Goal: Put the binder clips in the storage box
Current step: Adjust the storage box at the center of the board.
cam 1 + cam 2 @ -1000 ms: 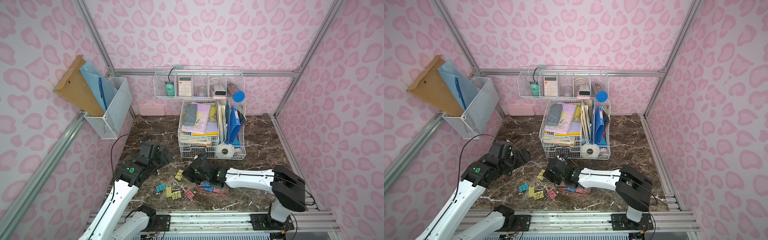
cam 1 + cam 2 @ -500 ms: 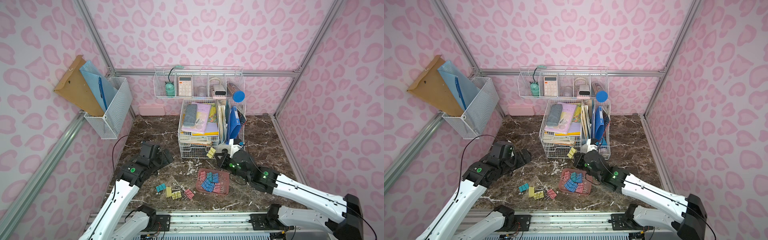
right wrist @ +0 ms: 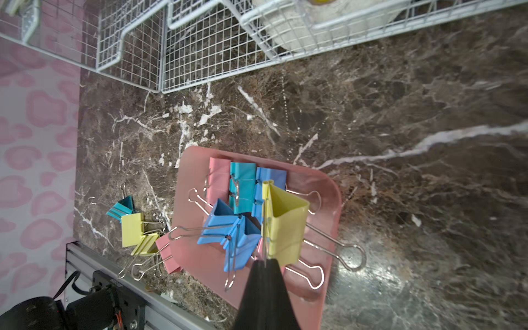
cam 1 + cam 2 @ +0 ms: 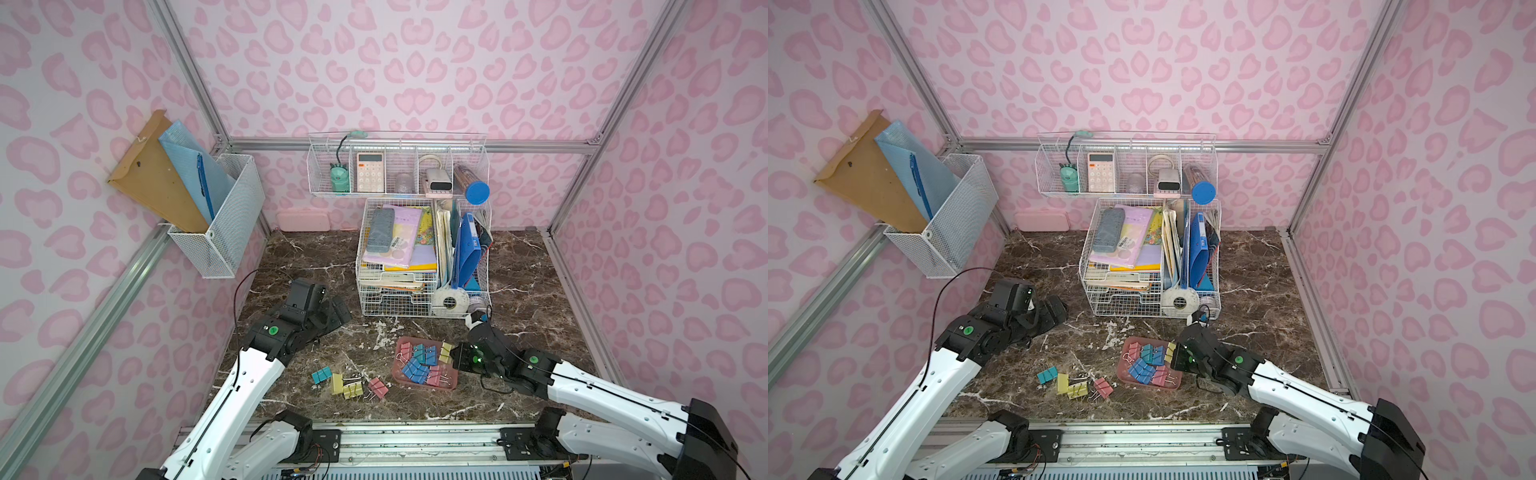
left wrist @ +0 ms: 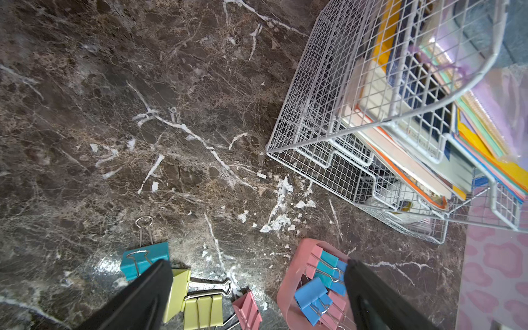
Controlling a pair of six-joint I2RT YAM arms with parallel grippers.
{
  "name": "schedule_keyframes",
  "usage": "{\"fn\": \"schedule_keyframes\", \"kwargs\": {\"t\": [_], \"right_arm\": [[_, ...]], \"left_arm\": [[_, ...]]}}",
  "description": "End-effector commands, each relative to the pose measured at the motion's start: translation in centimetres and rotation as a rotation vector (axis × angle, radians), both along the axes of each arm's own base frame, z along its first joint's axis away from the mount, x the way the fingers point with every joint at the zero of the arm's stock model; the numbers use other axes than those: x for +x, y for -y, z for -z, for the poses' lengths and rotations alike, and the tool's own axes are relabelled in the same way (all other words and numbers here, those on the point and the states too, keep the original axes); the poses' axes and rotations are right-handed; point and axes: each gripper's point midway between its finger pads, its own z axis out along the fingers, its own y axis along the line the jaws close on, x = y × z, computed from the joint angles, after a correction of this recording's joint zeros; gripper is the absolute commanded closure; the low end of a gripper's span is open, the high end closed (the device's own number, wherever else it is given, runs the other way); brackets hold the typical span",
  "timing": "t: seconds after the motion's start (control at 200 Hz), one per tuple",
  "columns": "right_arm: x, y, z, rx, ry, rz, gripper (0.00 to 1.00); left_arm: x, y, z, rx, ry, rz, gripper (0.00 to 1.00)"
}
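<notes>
- In both top views, the right gripper (image 4: 452, 356) has swung down from beside the wire basket (image 4: 399, 307) and now hangs over the storage box (image 4: 419, 385), clamped on a yellow clip (image 4: 445, 352). Several clips already lie in the box. Four loose clips (image 4: 351, 384) remain on the tabletop just beside it.
- Left wrist: the left gripper (image 5: 257, 264) hovers as before, jaws spread wide and empty, above the loose clips and the box's near corner.
- Right wrist: the yellow clip is pinched at one end and hangs above the clips inside the box. Letting go here should drop it in, which would leave four clips to fetch.
</notes>
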Motion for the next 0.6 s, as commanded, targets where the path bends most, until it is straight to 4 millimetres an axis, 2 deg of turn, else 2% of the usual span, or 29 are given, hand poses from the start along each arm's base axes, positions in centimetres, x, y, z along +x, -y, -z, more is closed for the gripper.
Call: {"fn": "schedule_keyframes", "kwargs": {"t": [0.0,0.165,0.36,0.49,0.595], "right_arm": [[0.6,0.7,0.1,-0.036,0.018,0.044,1.0],[0.5,2.4,0.3,-0.092,0.005,0.092,1.0],[0.4,3.4,-1.5,0.003,0.075,0.132,1.0],[0.1,5.4,-0.4,-0.053,0.049,0.16,1.0],[0.2,5.5,0.5,-0.101,0.019,0.128,1.0]], "left_arm": [[0.2,0.2,-0.4,-0.01,0.011,0.002,0.01],[0.1,0.0,-0.4,0.001,0.013,0.004,0.01],[0.3,0.2,-0.1,-0.007,0.007,0.004,0.01],[0.4,0.3,-0.1,-0.015,0.003,0.005,0.01],[0.4,0.3,-0.1,-0.011,0.002,0.005,0.01]]}}
